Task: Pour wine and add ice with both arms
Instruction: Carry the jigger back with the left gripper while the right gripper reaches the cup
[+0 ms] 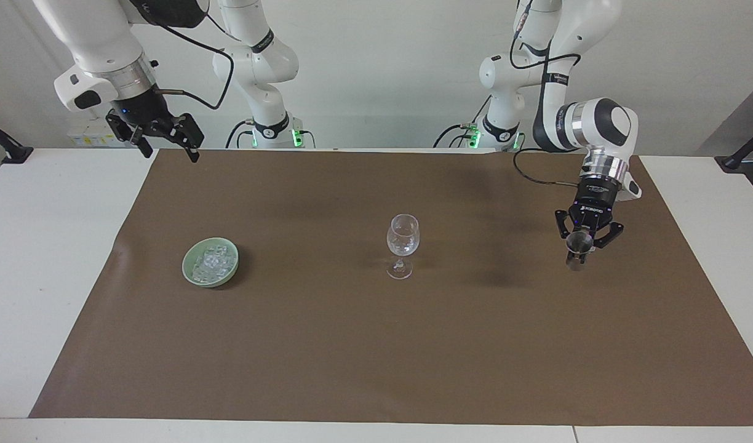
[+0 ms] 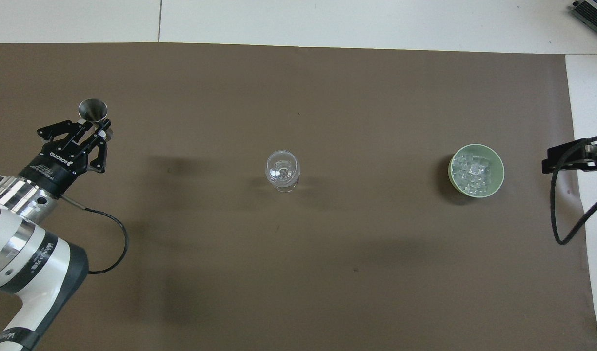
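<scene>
The facing view looks from high across the tabletop (image 1: 56,258) toward the robots, tilted down, so both arm bases and the wall stand along its top edge. It sits far enough off to take in the whole brown mat (image 1: 376,344) and white margins at both ends. The overhead view looks from above the robots' end, forward and steeply down, closer in, so the mat (image 2: 328,273) fills nearly all of it. Both views share the mat, the glass (image 1: 402,244) (image 2: 282,170) at its middle and the bowl (image 1: 210,263) (image 2: 476,170), turned half a turn between them.
</scene>
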Available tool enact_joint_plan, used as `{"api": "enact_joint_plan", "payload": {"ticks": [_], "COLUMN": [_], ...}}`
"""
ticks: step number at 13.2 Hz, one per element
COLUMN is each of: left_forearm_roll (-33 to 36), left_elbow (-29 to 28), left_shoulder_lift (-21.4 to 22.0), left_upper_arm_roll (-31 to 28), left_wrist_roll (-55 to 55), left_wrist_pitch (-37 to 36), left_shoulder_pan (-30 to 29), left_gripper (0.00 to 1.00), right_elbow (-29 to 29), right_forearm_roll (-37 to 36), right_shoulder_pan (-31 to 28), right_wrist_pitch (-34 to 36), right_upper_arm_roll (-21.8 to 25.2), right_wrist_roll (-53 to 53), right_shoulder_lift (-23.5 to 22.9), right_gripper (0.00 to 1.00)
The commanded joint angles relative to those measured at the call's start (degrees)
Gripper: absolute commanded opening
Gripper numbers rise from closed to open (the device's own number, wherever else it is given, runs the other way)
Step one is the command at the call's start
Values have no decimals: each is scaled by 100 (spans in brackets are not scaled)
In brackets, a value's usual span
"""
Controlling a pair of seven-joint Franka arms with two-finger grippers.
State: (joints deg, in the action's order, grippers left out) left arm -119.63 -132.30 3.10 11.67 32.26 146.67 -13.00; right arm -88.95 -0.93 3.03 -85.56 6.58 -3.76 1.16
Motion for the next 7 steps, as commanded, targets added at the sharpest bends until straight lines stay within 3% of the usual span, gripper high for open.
{"api": "enact_joint_plan", "payload": {"ticks": [1, 4, 7], "left_forearm_roll": [-87, -96, -104], "left_elbow": [-331, -481, -490], "left_shoulder_lift": [94, -282, -705], "left_upper_arm_roll": [28, 28, 2], "left_wrist_roll": [315, 316, 272], "left_wrist_pitch": [-628, -1437, -1930], "left_shoulder_pan": [-482, -1116, -1511], "left_gripper": [0, 0, 0], "right_elbow": [-804, -1939, -2504], "right_forearm_roll": [93, 93, 75], "right_shoulder_pan": [-180, -180, -101], "right_wrist_pitch": [-362, -1698, -2569], "right_upper_arm_roll": [18, 18, 18], "right_wrist_roll": [191, 586, 596], "right_shoulder_lift": [436, 815, 808], "right_gripper": [100, 100, 100]}}
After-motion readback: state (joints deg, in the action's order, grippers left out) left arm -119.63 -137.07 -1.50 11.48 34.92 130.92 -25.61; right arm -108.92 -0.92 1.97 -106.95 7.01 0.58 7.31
